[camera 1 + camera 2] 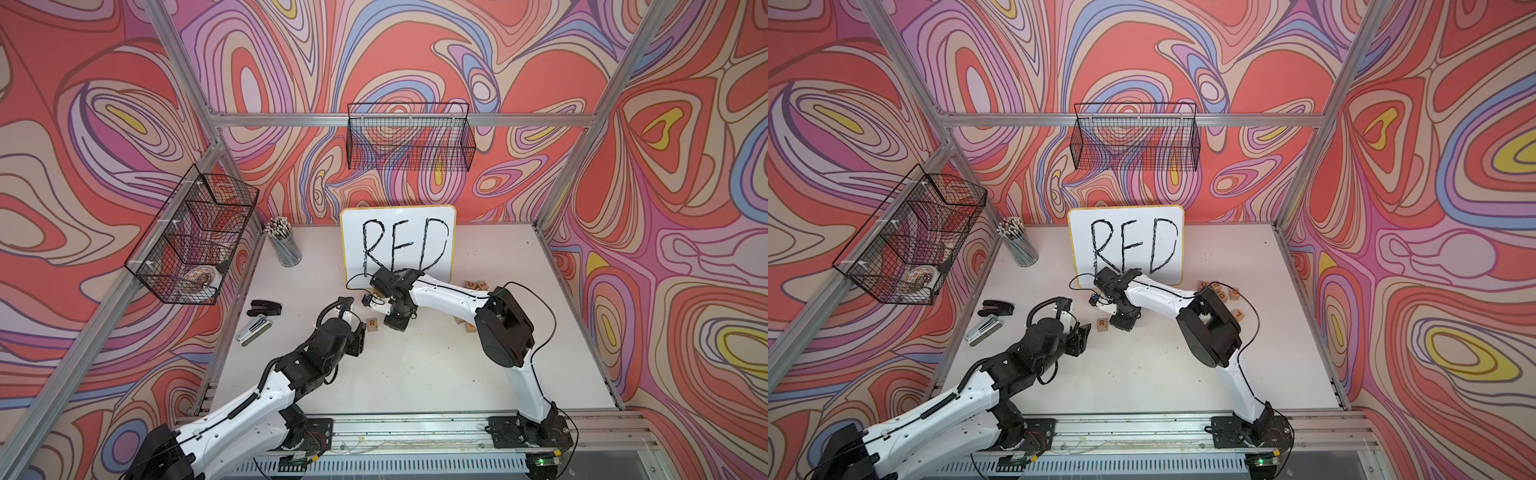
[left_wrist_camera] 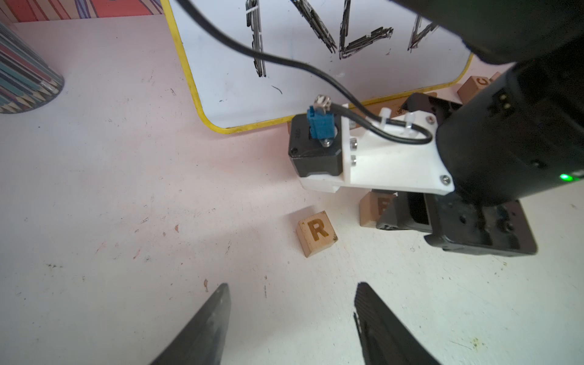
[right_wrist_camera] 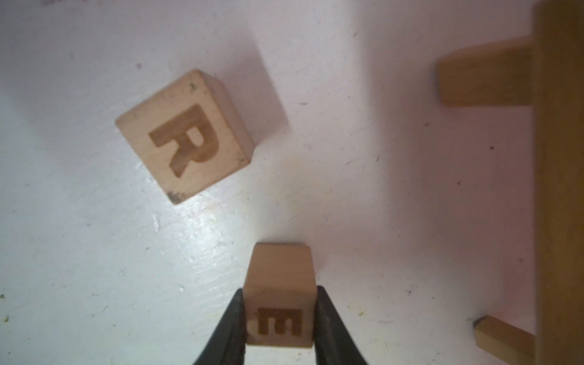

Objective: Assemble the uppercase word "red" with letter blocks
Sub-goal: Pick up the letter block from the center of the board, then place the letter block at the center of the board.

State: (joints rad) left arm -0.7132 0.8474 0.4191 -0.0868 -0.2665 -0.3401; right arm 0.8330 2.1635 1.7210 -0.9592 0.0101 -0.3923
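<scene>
The R block [image 1: 372, 323] [image 1: 1102, 324] lies letter-up on the white table, turned slightly askew [image 3: 186, 136] [image 2: 317, 233]. Just to its right, low at the table, my right gripper [image 3: 280, 288] [image 1: 395, 322] is shut on the E block [image 3: 279, 303] [image 2: 377, 208], one finger on each side, and the E faces the wrist camera. My left gripper [image 2: 292, 286] [image 1: 359, 338] hovers left of the R block, open, with nothing between its fingers. I cannot pick out the D block.
A yellow-rimmed whiteboard [image 1: 397, 245] reading RED stands behind the grippers. Several other letter blocks [image 1: 1223, 293] lie at its right foot, partly behind my right arm. A pencil cup [image 1: 286, 245] and two staplers [image 1: 266, 308] sit at the left. Wire baskets [image 1: 195, 237] hang on the walls.
</scene>
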